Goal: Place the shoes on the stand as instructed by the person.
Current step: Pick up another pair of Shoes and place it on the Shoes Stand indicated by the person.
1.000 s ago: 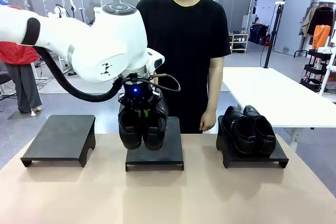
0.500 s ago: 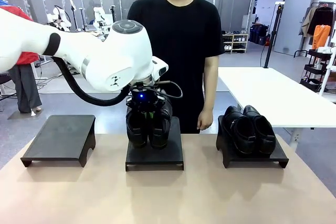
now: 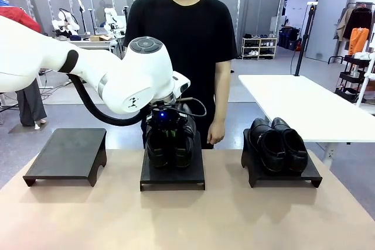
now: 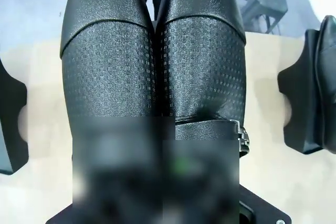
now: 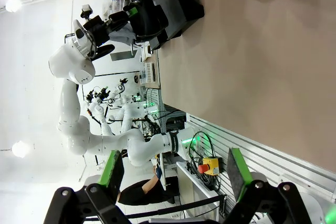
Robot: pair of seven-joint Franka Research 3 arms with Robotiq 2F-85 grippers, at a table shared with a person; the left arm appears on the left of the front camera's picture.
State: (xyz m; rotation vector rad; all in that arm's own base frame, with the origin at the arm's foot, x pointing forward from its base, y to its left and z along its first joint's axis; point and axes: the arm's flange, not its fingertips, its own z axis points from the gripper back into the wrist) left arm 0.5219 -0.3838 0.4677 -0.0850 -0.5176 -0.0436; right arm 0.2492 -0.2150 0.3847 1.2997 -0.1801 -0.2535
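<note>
So the table (image 3: 187, 215) is a plain tan top, and the only things sitting directly on it are three low black stands lined up along the far edge. The left stand (image 3: 67, 153) is toward the far left corner and has a bare top. The middle stand (image 3: 173, 175) is about centre on that far edge, with a pair of black shoes (image 3: 170, 144) over it; can't tell if the soles are actually down on it. The right stand (image 3: 281, 175) is near the far right corner and carries the other pair of shoes (image 3: 276, 143), side by side, toes toward the far edge.
</note>
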